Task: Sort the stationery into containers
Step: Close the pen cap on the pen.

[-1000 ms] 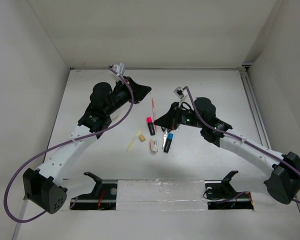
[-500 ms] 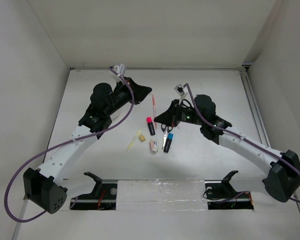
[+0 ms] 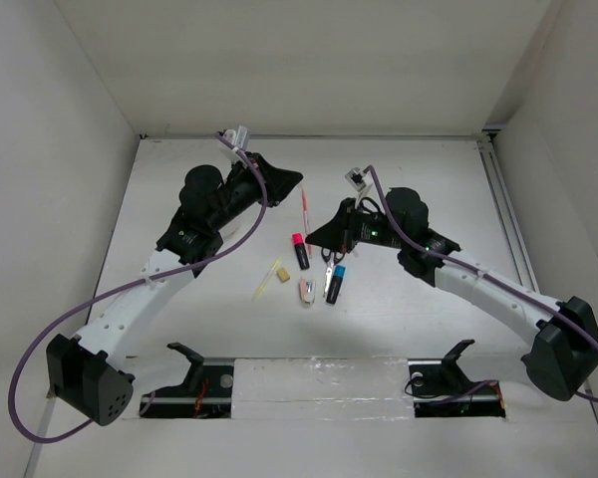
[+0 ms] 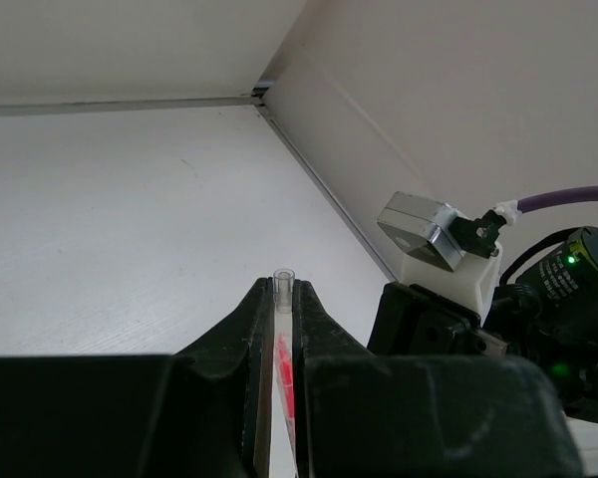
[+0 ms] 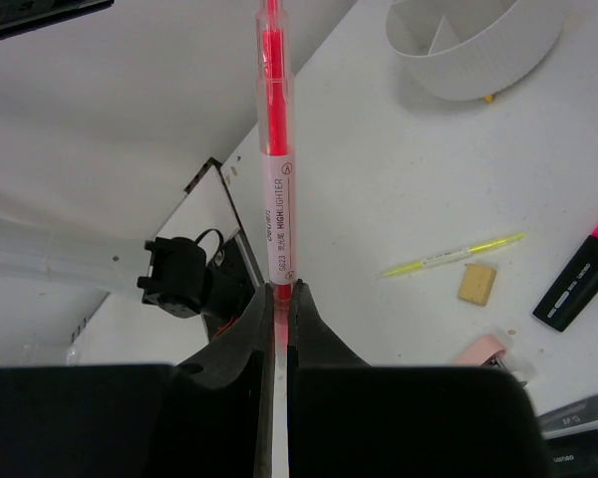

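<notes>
A pink pen point(image 3: 305, 212) hangs above the table between my two grippers. My right gripper point(image 3: 314, 239) is shut on its lower end point(image 5: 276, 149). My left gripper point(image 3: 298, 179) is closed on its clear upper end point(image 4: 284, 281). The white tray point(image 5: 478, 70) shows only in the right wrist view; the left arm hides it from above. On the table lie a pink-capped highlighter point(image 3: 300, 250), a blue-capped highlighter point(image 3: 336, 282), scissors point(image 3: 327, 264), a yellow stick point(image 3: 266, 282), a tan eraser point(image 3: 281, 272) and a white-pink piece point(image 3: 306, 290).
White walls enclose the table on three sides. A metal rail point(image 3: 508, 219) runs along the right edge. Two black brackets point(image 3: 184, 356) point(image 3: 458, 351) stand at the near edge. The right arm's wrist camera point(image 4: 429, 229) sits close to my left fingers.
My right gripper has stayed almost in place, holding the pink pen's top end up to the left fingertips. The left arm has not moved.
</notes>
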Controlling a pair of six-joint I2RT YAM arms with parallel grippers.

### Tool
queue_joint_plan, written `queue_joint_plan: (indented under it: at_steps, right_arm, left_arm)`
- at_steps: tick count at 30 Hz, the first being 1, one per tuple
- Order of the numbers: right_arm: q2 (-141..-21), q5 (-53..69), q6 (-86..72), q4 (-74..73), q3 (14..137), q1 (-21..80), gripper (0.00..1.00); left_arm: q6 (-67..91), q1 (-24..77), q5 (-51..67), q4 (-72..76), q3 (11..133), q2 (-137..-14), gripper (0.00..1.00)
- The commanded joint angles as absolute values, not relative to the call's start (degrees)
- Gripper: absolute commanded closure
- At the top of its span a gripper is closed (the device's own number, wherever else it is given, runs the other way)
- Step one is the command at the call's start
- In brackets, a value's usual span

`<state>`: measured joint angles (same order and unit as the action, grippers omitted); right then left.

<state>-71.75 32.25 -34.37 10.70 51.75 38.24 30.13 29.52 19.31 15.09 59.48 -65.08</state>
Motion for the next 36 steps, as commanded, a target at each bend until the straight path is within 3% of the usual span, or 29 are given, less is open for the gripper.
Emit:
queue_joint_plan:
  at_steps: [1, 36]
  right_arm:
    - [-71.6, 33.5, -34.4, 13.4, 54.6, 38.4, 1.00]
    - [-72.7, 31.1, -34.4, 11.9, 55.8, 40.8, 1.00]
  left_arm:
    - [30.4, 29.4, 19.4, 19.2, 58.9, -64.6, 1.00]
    - [31.6, 29.4, 15.1, 19.7, 57.8, -63.0, 1.00]
